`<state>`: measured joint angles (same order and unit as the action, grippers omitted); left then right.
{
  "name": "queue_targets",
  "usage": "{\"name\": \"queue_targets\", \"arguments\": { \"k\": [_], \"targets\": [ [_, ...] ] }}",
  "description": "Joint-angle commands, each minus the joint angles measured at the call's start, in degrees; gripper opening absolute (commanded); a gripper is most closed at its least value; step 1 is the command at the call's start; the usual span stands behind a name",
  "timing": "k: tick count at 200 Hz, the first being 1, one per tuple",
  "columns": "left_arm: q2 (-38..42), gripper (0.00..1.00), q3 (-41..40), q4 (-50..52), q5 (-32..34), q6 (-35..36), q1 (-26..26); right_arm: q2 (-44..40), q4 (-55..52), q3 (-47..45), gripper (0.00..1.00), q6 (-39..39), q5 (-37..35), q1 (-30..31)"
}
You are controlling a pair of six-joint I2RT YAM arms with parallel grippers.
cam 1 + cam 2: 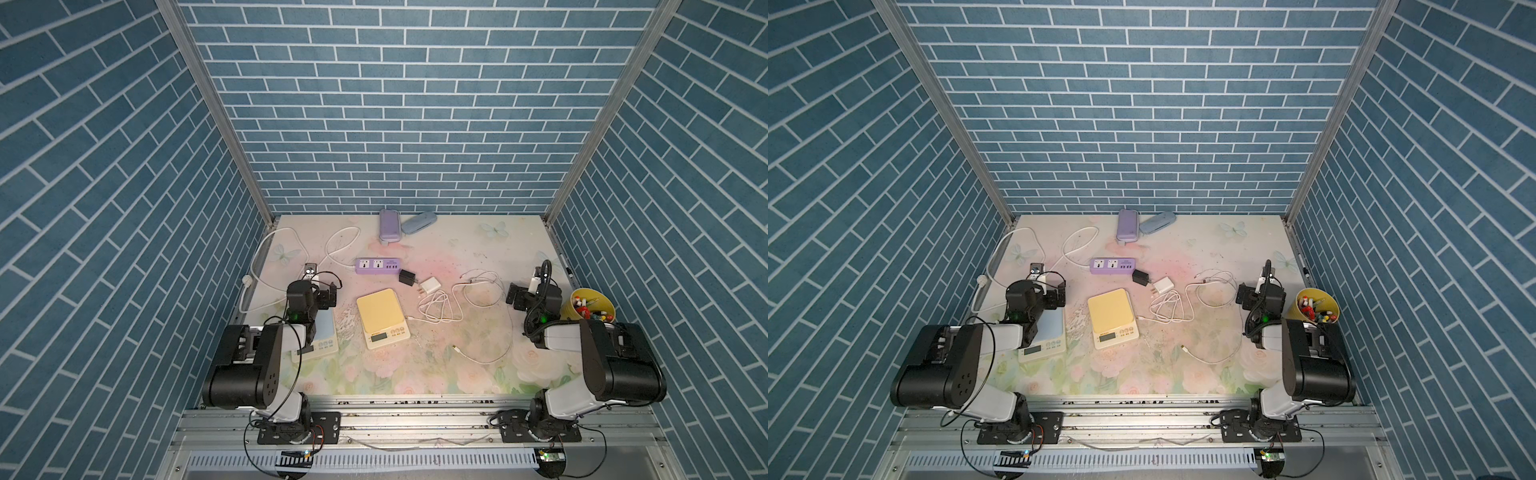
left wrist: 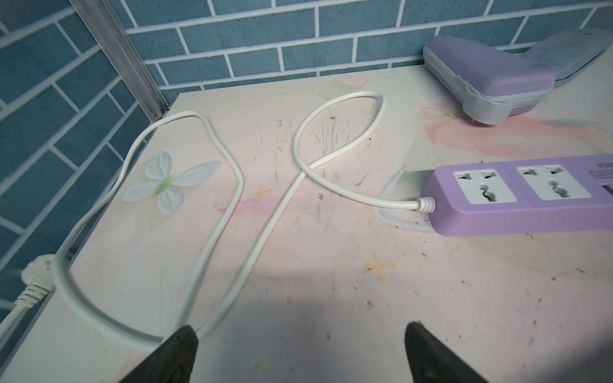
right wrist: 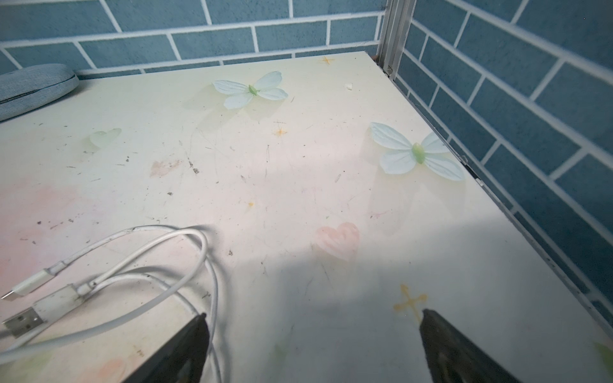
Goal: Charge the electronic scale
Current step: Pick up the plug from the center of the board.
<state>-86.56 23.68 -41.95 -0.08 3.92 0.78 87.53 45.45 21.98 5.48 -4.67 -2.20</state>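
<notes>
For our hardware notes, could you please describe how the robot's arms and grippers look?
The left arm and right arm pair bulky black rounded joint housings with white links; thin black cables loop alongside, and a green light glows near each wrist. The left gripper and right gripper have black, tapering fingers.

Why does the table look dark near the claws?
Left wrist view: a grey shadow falls on the table around the open left claw, likely the arm blocking the light; right wrist view: the same under the open right claw; both top views: table evenly lit, sharp.
</notes>
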Motion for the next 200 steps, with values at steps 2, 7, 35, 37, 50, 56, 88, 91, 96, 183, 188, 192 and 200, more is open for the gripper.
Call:
{"name": "queue_targets", "arguments": {
  "k": [2,7,35,37,50,56,88,91,96,183,188,192,200],
  "targets": [
    [0.43,1.00,0.78,-0.58,0.12,0.24,0.32,0.01,1.61,1.05,0.99,-2.05,0.41,-0.10],
    [0.43,1.00,0.83,-0.51,0.15,0.29,0.28,-0.01,1.66,1.06,0.99,-2.05,0.42,-0.10],
    [0.44,1.00,0.77,-0.57,0.16,0.34,0.28,0.01,1.66,1.03,0.99,-2.05,0.41,-0.13],
    [0.43,1.00,0.82,-0.58,0.16,0.26,0.28,0.01,1.66,1.04,0.99,-2.05,0.39,-0.10],
    [0.44,0.99,0.81,-0.50,0.16,0.35,0.28,0.01,1.66,1.05,0.99,-2.04,0.45,-0.09],
    [0.43,1.00,0.78,-0.50,0.13,0.36,0.28,-0.01,1.61,1.05,0.99,-2.05,0.45,-0.10],
    [0.47,1.00,0.80,-0.50,0.15,0.27,0.28,0.01,1.46,1.14,0.99,-2.04,0.55,-0.09],
    [0.45,1.00,0.79,-0.50,0.16,0.29,0.28,0.01,1.48,1.14,0.99,-2.05,0.54,-0.09],
    [0.43,1.00,0.76,-0.50,0.16,0.30,0.28,-0.01,1.48,1.14,0.99,-2.05,0.62,-0.09],
    [3.65,1.00,12.94,22.59,3.55,-1.83,0.19,-9.85,-33.32,18.07,0.82,3.51,8.31,0.58],
    [4.04,1.00,14.13,24.83,3.62,-1.87,0.19,-10.00,-35.06,19.18,0.82,4.57,8.50,1.15],
    [4.51,1.00,14.62,25.56,3.52,-1.83,0.20,-10.01,-36.60,20.23,0.81,5.12,8.66,1.77],
    [5.95,1.00,15.01,26.38,3.35,-2.06,0.27,-9.48,-39.93,22.61,0.81,5.45,8.71,3.42]
  ]
}}
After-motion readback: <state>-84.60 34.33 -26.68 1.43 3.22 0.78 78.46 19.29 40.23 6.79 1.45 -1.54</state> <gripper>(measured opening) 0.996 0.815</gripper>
